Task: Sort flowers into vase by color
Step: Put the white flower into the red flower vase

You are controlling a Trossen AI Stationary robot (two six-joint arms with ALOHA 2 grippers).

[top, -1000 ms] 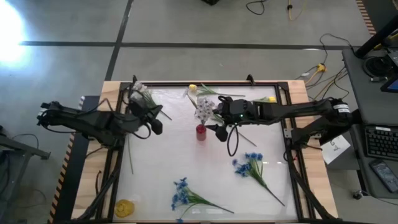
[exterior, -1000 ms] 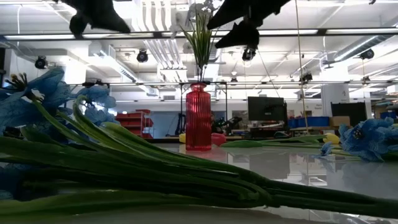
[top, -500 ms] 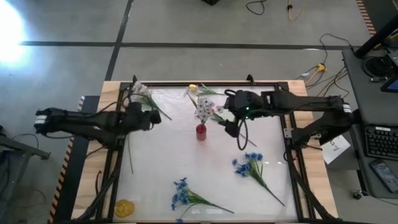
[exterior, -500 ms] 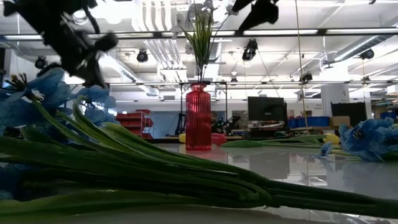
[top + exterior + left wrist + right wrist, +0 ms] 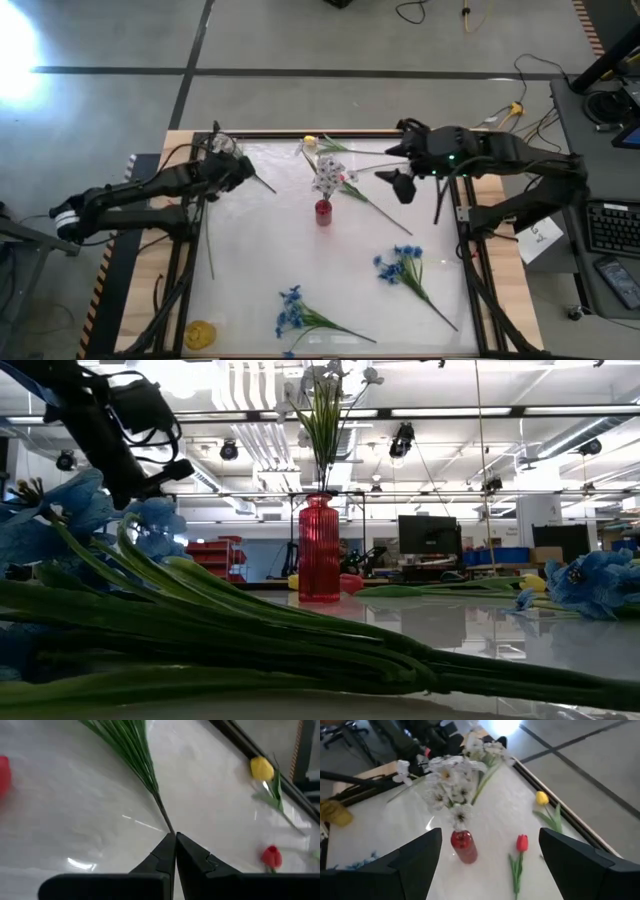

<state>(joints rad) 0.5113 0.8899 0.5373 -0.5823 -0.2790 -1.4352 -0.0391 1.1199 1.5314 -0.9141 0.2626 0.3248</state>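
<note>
Flowers lie scattered over the white table (image 5: pixel 260 270), and a red vase (image 5: pixel 323 212) stands near its middle, upright, already carrying a spray of white blossoms (image 5: pixel 327 176) on green stems. A second white spray (image 5: pixel 228 152) lies at the far left corner of the table. The left gripper (image 5: pixel 243 172) sits low beside that spray with its fingers (image 5: pixel 161 854) pressed together above the green stem (image 5: pixel 162 814), holding nothing. A yellow tulip (image 5: pixel 310 142) lies at the far edge of the table, and a red-pink tulip (image 5: pixel 352 180) rests just right of the vase, its long stem running toward the right. The right gripper (image 5: pixel 404 184) hangs above the table to the right of the vase, its two fingers (image 5: pixel 410 862) spread wide and holding nothing. Two blue clustered blooms lie on the near half: one bunch (image 5: pixel 400 264) toward the right, another (image 5: pixel 292 306) near the front edge. A yellow object (image 5: pixel 200 333) sits at the near left corner.
</note>
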